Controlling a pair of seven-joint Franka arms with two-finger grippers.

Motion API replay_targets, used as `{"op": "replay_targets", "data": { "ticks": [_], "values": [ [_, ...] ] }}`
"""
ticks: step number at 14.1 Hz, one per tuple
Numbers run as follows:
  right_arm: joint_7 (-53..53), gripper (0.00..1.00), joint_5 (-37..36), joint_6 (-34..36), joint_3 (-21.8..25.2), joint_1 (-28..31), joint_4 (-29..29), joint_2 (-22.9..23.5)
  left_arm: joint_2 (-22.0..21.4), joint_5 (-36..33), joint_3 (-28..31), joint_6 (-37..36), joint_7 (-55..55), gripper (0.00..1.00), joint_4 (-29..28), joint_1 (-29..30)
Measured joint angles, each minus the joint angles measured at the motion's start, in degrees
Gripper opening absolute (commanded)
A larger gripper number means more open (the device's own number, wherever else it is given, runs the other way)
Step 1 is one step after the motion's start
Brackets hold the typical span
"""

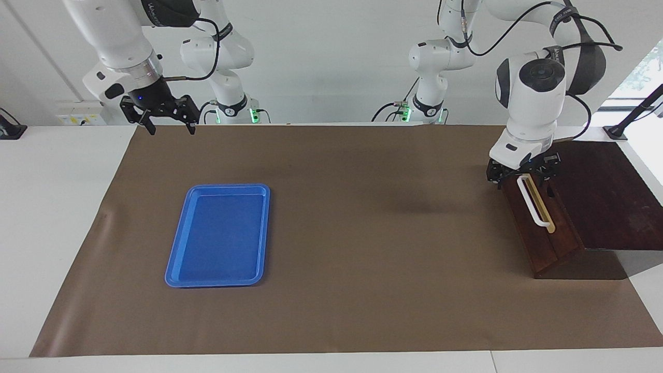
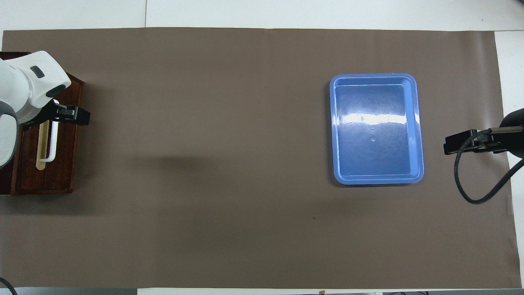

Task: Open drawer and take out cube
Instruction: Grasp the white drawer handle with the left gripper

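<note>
The dark brown wooden box stands at the left arm's end of the table, its drawer (image 1: pixel 538 243) (image 2: pixel 65 164) closed. A white bar handle (image 1: pixel 536 210) (image 2: pixel 52 143) runs along a tan strip on the drawer front. My left gripper (image 1: pixel 522 176) (image 2: pixel 61 116) is open, high above the handle's end nearer the robots, its fingers not yet around the bar. The right gripper (image 1: pixel 166 124) (image 2: pixel 462 143) hangs open in the air over the mat's edge at the right arm's end. The cube is hidden.
A flat blue tray (image 1: pixel 220 235) (image 2: pixel 376 129) lies on the brown mat (image 1: pixel 362 233) toward the right arm's end, with nothing in it. White table surface borders the mat on all sides.
</note>
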State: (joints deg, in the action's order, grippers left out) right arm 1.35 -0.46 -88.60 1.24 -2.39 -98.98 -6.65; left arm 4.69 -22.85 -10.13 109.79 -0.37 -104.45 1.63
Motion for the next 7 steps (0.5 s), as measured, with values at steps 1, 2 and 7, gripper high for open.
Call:
{"op": "replay_targets", "data": {
  "ticks": [1,2,7],
  "values": [
    [0.00,1.00,0.00,0.00,0.00,0.00,0.00,0.00,0.42,-0.25,-0.01,0.57,0.00,1.00,-0.47,-0.02],
    [0.00,1.00,0.00,0.00,0.00,0.00,0.00,0.00,0.68,-0.30,0.07,1.46,-0.01,1.00,-1.21,-0.01],
    [0.00,1.00,0.00,0.00,0.00,0.00,0.00,0.00,0.84,-0.34,2.28,8.33,-2.85,1.00,-7.63,0.16]
  ]
}}
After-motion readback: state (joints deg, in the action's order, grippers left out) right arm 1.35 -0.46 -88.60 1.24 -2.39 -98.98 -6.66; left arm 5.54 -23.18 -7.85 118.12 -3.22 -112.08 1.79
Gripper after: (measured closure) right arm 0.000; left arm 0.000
